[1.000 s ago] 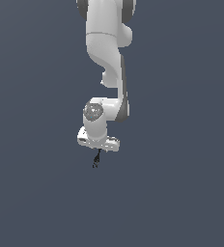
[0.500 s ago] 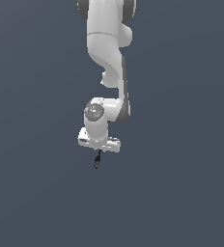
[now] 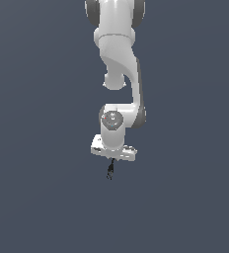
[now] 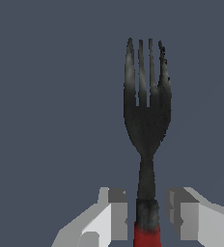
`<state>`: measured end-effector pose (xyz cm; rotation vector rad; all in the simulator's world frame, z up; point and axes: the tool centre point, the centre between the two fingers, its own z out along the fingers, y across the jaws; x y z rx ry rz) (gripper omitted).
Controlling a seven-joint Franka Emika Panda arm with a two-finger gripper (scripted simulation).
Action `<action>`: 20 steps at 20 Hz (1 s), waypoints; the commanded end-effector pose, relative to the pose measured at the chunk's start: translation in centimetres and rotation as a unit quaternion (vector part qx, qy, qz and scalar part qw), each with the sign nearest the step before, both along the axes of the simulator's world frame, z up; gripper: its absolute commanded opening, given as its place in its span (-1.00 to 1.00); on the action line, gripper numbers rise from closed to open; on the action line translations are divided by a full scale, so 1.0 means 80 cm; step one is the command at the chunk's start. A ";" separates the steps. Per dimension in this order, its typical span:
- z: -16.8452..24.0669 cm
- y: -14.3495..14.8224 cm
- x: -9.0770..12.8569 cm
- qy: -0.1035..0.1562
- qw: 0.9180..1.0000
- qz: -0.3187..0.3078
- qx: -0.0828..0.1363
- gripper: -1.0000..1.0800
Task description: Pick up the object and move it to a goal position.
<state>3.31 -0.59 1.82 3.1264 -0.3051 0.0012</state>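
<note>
The object (image 4: 147, 120) is a small fork with black tines and a red handle end. In the wrist view its neck passes between my two grey fingers (image 4: 116, 212), and the tines stick out beyond the fingertips. In the exterior view the object (image 3: 110, 171) hangs as a thin dark sliver straight below the white hand. My gripper (image 3: 111, 162) is shut on the object near where the black part meets the red; the red half is mostly hidden inside the hand. No goal marker shows in either view.
The white arm (image 3: 119, 59) comes down from the top of the exterior view. Behind it there is only a plain dark blue-grey background, with no edge or other object in sight.
The hand has shifted toward the exterior view's right and slightly lower in the picture, and the object has travelled with it in the same grip.
</note>
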 end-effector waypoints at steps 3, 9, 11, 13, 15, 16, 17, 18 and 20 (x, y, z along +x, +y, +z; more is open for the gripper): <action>0.007 0.046 0.025 0.000 1.000 0.000 0.000 -1.00; 0.015 0.105 0.060 0.000 1.000 0.000 0.000 -1.00; 0.018 0.122 0.070 0.000 1.000 0.000 0.000 -1.00; 0.020 0.137 0.079 0.000 1.000 0.000 0.000 -1.00; 0.022 0.149 0.086 0.000 1.000 0.000 0.000 -1.00; 0.023 0.154 0.090 0.000 1.000 0.000 0.000 -1.00; 0.023 0.159 0.093 0.000 1.000 0.000 0.000 -1.00; 0.024 0.163 0.095 0.000 1.000 0.000 0.000 -1.00; 0.025 0.170 0.100 0.000 1.000 0.001 0.000 -1.00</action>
